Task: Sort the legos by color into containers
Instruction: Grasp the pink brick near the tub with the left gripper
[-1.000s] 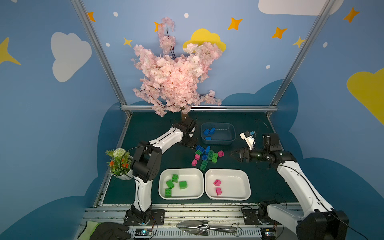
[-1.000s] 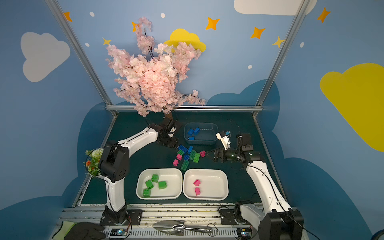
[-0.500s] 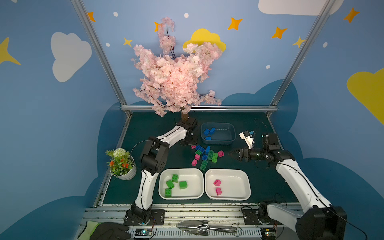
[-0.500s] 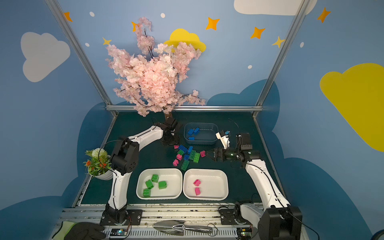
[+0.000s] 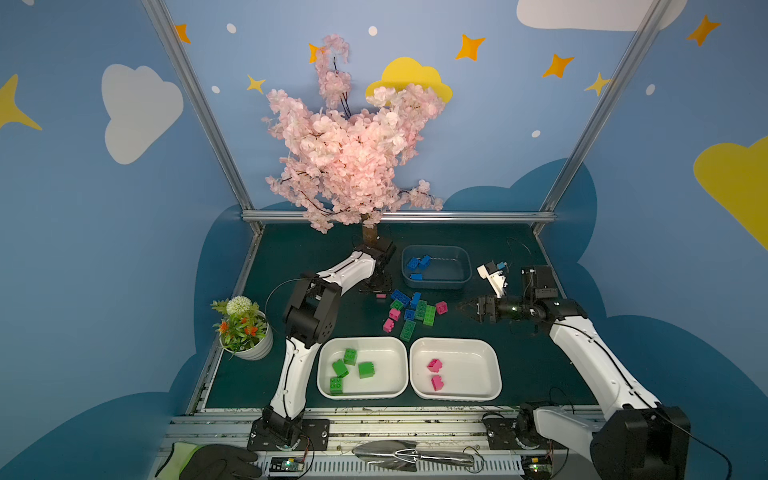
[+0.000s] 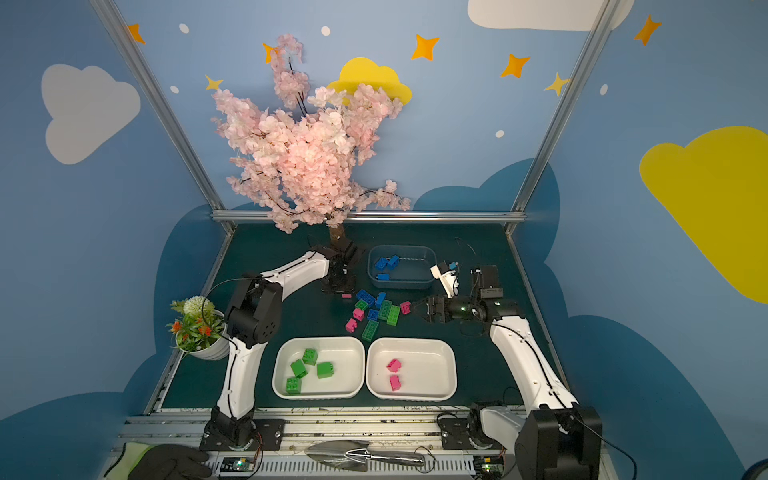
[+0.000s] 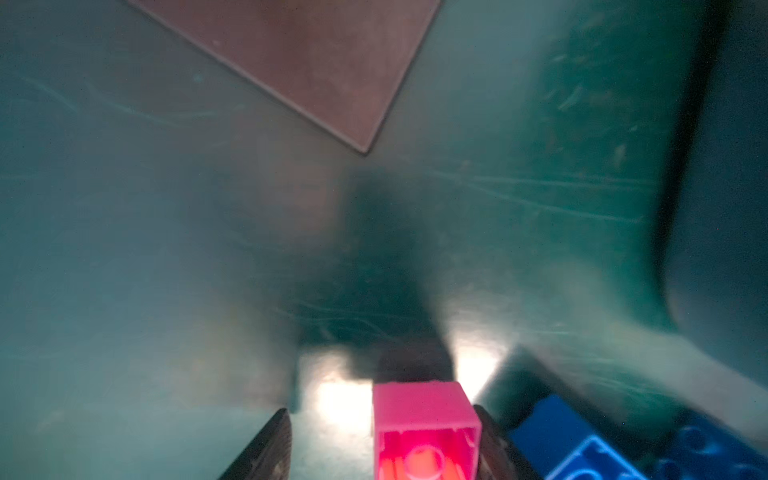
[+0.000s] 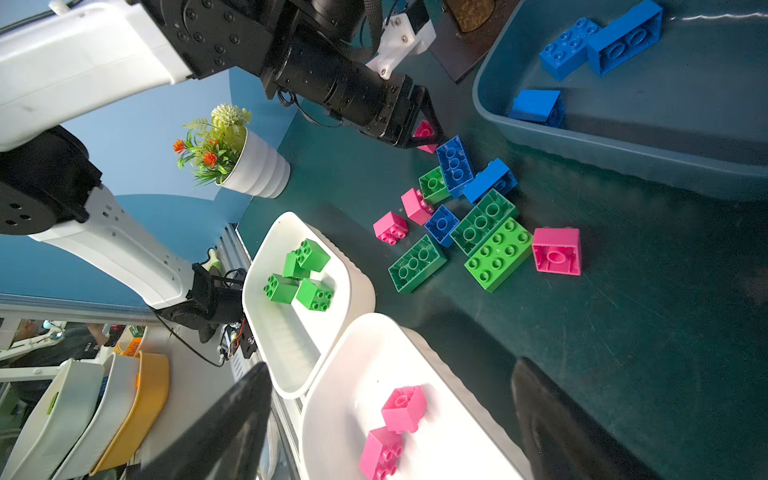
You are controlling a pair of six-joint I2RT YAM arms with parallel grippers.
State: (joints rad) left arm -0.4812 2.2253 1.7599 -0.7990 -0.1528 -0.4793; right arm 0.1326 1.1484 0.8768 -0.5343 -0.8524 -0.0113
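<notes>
Green, blue and pink legos [image 5: 415,311] lie in a loose pile mid-table. My left gripper [image 5: 379,289] is down at the pile's far left edge. In the left wrist view it [image 7: 380,411] is open around a small pink brick [image 7: 424,428], which touches one finger [image 7: 490,449] and leaves a gap to its partner. My right gripper [image 5: 463,309] hovers open and empty right of the pile, near a pink brick [image 5: 441,307]. One white tray [image 5: 386,382] holds several green bricks, the second tray [image 5: 469,374] two pink ones, and the grey-blue tub [image 5: 436,286] three blue ones.
A blossom tree [image 5: 353,166] stands at the back on a brown base plate [image 7: 311,62], just behind my left gripper. A white flower pot [image 5: 245,336] sits at the left edge. A metal scoop [image 5: 411,455] and a glove lie in front of the table.
My left arm's elbow has swung right and its jaws have narrowed around the pink brick. My right gripper has edged slightly left toward the pile, still open.
</notes>
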